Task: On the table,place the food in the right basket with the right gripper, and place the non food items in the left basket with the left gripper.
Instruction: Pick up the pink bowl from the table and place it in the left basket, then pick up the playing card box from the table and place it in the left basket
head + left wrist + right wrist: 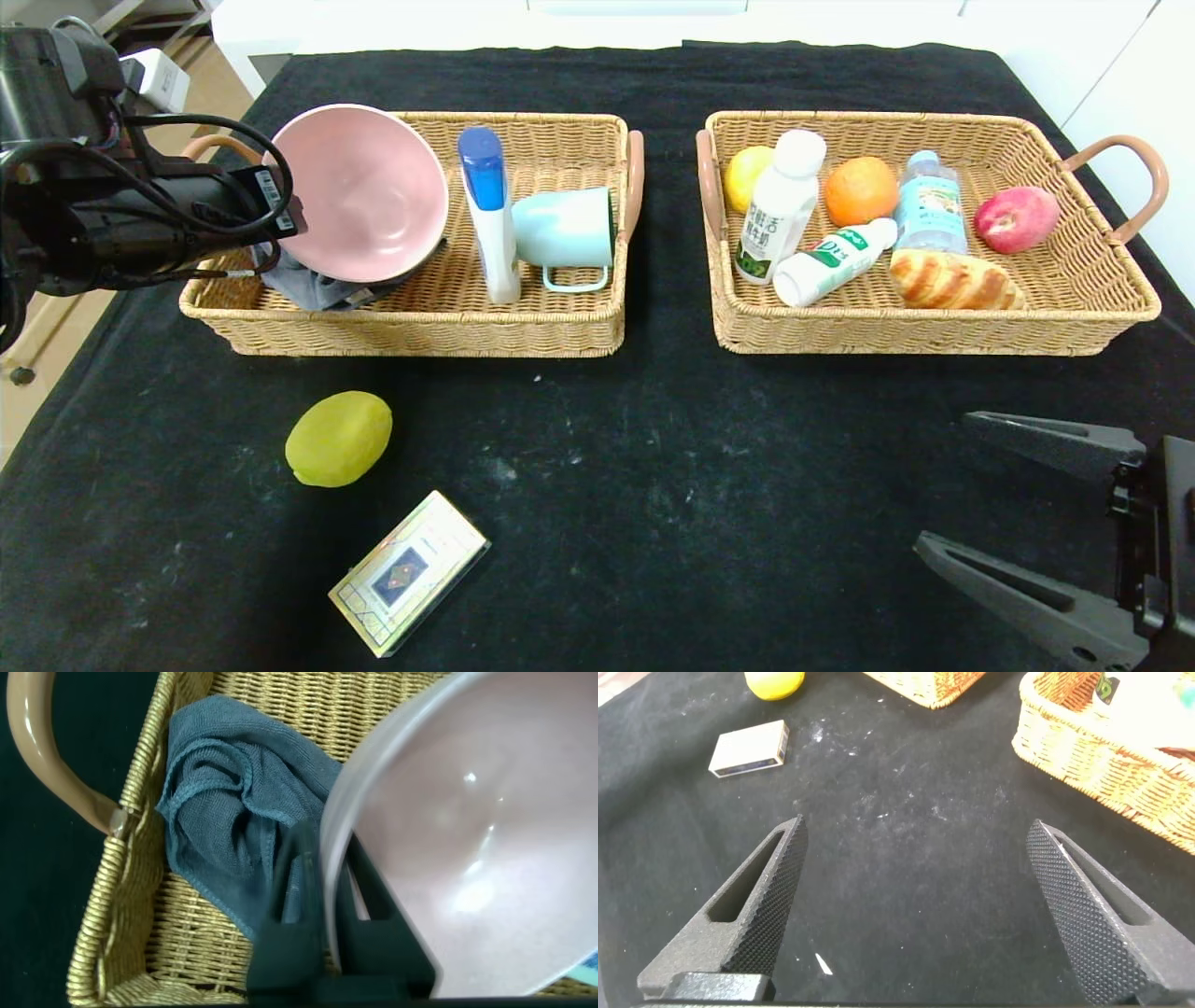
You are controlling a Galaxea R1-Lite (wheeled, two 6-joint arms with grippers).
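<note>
the pink bowl (359, 191) is leaning tilted in the left basket (523, 327), its lower rim lying against a grey-blue cloth (224, 831) in the basket's near left corner. the left gripper (332, 919) is pinching that rim, one finger inside the bowl and one outside over the cloth, jaws close together on the thin wall. judging by the tilt, the bowl is being set down, so the sound way is to let the jaws spread only once the rim is bearing on the cloth, then draw the arm straight up and back so a finger is not dragging the bowl over.

room is tight there: the basket's wicker wall and its curved handle (42, 751) are just beside the wrist, while a blue-capped bottle (490, 210) and a pale blue mug (565, 229) are lying on the bowl's other side.

outward on the black table (653, 485), a green lemon (338, 439) and a flat card box (408, 571) are waiting near each other, well clear of both baskets. the right basket (934, 331) is holding fruit, bottles and bread. the right gripper (1018, 523) is hovering low over bare cloth, fingers spread wide and empty, with open space between it and the lemon.
</note>
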